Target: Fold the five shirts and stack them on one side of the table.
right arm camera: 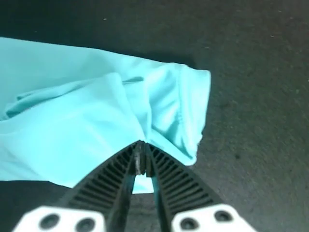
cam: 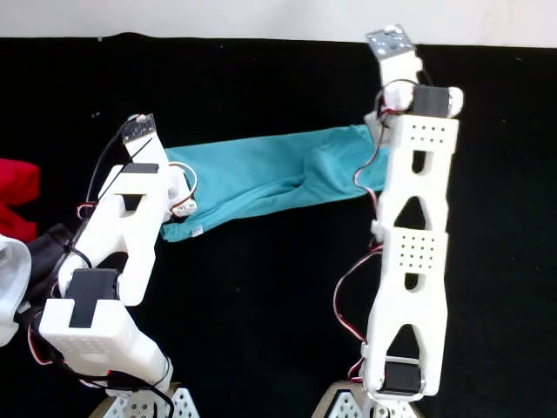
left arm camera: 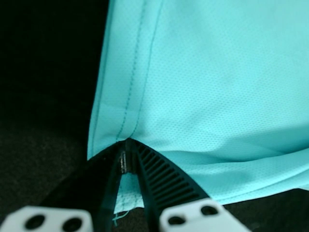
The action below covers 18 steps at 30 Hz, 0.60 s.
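1 black table [cam: 261, 305] holds 1 teal shirt [cam: 261, 178] and 1 red garment [cam: 17, 187]; 2 white arms stand there: left arm [cam: 122, 235], right arm [cam: 413, 235].

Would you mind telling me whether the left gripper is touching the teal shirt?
Touching. The left wrist view shows the left gripper shut, with the hemmed edge of the teal shirt pinched between its fingertips.

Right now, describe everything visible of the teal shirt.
The teal shirt looks like fine-mesh, sporty fabric with a double-stitched hem. It is folded lengthwise into a long, wrinkled band stretching across the black table, slanting slightly in the high view. The left gripper is shut on its hem end. The right gripper is shut on a fold at the opposite end.
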{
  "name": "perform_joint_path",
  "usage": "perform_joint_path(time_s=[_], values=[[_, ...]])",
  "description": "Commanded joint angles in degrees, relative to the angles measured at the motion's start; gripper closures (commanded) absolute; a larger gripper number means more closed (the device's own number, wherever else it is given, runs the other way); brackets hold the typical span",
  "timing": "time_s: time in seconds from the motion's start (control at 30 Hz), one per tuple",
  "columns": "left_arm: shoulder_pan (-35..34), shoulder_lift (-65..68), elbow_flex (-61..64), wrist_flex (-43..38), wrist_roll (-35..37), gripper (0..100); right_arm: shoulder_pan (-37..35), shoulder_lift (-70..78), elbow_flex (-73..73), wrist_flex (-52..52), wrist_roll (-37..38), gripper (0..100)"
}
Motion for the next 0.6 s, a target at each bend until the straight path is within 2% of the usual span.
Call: perform_joint_path(time_s=[0.0,0.13,0.43,0.57], values=[[-0.66,0.31,-1.19,-2.02,0.26,99,1.89,-5.05,6.64,0.84,0.53,99.2],[-0.66,0.31,-1.19,-2.02,0.26,99,3.38,-4.44,14.55,0.22,0.44,99.2],[-0.66,0.31,-1.19,-2.02,0.26,99,9.19,5.05,14.02,-13.76,0.44,99.2],[-0.57,0.31,-1.19,-2.02,0.26,99,10.15,4.09,13.93,-12.18,0.44,99.2]])
